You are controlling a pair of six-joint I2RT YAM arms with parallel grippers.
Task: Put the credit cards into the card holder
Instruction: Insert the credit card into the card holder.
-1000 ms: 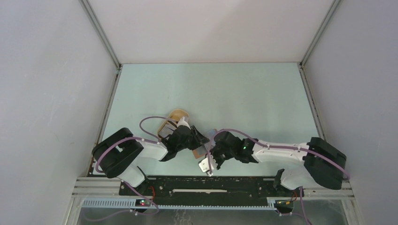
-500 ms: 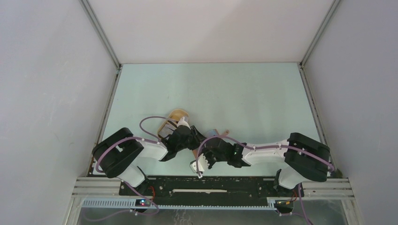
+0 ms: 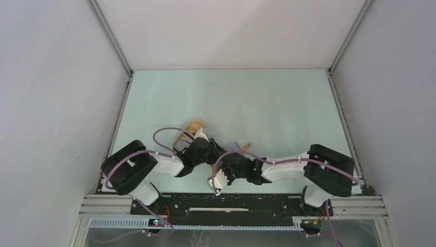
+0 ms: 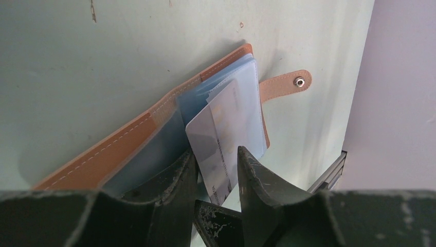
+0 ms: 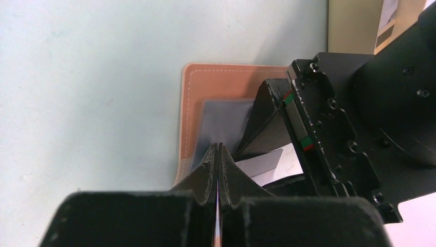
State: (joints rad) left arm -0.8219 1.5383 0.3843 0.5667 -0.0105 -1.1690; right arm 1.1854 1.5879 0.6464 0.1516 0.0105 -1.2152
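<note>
**Top external view**
- Left gripper [image 3: 208, 151]: I see it low over the table [image 3: 231, 92], near the front edge. From up here I cannot read its jaws.
- Right gripper [image 3: 229, 163]: it reaches in from the right and sits just beside the left one. I cannot read its jaws here either.
- Card holder [image 3: 237, 146]: mostly hidden under both grippers. I make out only a brown edge and its strap on the far side.
- Tan tray [image 3: 191, 128]: it sits just beyond the left gripper.

**Left wrist view**
- Card holder [image 4: 118, 149]: it lies open on the table [image 4: 103, 56], brown leather outside and grey-blue slots inside.
- Snap tab [image 4: 288, 85]: it sticks out to the right and lies flat.
- Card [image 4: 221, 128]: pale, whitish-blue. Its far end is over the slots and its near end runs down into the gap between the fingers [image 4: 257, 180].
- Left gripper [image 4: 216, 153]: the jaws stand apart. The right finger overlaps the card, and I cannot tell if it presses on it.

**Right wrist view**
- Right gripper [image 5: 218, 149]: the fingers are pressed together with a thin pale line in the seam. I cannot tell whether anything is pinched there. The tips are over the grey slot area of the card holder [image 5: 205, 87].
- One left-gripper finger [image 5: 262, 116] comes down onto the grey slot area.
- Card [image 5: 265, 164]: a grey sliver of it shows just right of my closed fingers.
- Tray [image 5: 355, 25]: at the top right corner.
</note>
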